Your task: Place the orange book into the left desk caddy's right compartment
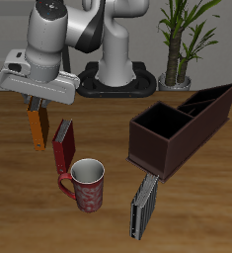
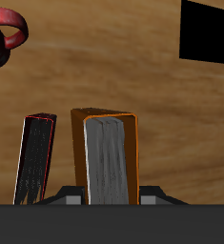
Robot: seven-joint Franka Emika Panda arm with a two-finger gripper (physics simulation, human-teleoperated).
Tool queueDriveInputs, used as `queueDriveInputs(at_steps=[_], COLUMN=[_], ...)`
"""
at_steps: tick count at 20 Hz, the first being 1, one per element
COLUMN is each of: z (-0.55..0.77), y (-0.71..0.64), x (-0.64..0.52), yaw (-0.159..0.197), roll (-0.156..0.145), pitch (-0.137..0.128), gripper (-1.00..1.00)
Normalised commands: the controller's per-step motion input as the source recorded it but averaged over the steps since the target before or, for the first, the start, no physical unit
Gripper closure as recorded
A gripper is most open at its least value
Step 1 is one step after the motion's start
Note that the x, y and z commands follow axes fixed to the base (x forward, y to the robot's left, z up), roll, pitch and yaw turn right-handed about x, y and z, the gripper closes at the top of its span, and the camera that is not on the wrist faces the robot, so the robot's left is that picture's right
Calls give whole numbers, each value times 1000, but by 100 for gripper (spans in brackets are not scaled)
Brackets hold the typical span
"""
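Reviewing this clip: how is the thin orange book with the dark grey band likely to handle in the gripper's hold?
The thin orange book hangs upright from the gripper without sagging, so it is probably stiff. Being slim, it likely weighs little. Gripped only near its upper end, it might pivot or slip, and once set down it would probably tip easily like any narrow upright book.

No readable text, label, brand, number or sign anywhere in either view. Plain covers only on the orange book [image 1: 37, 128], the dark red book [image 1: 63, 145] and the black-grey book [image 1: 143, 206]; only an unreadable mottled pattern on the mug [image 1: 87, 186], and bare walls on the right desk caddy.
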Motion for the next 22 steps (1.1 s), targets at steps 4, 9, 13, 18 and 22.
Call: queueDriveInputs(at_steps=[4, 9, 13, 18, 22], z=[537, 583, 481, 346, 301], y=[489, 422, 377, 385, 427], x=[-444, -492, -466, -402, -297], yaw=[-6, -27, -8, -4, -13], roll=[8, -27, -16, 16, 8], pitch=[-37, -78, -75, -71, -69], gripper=[100, 100, 100, 100, 100])
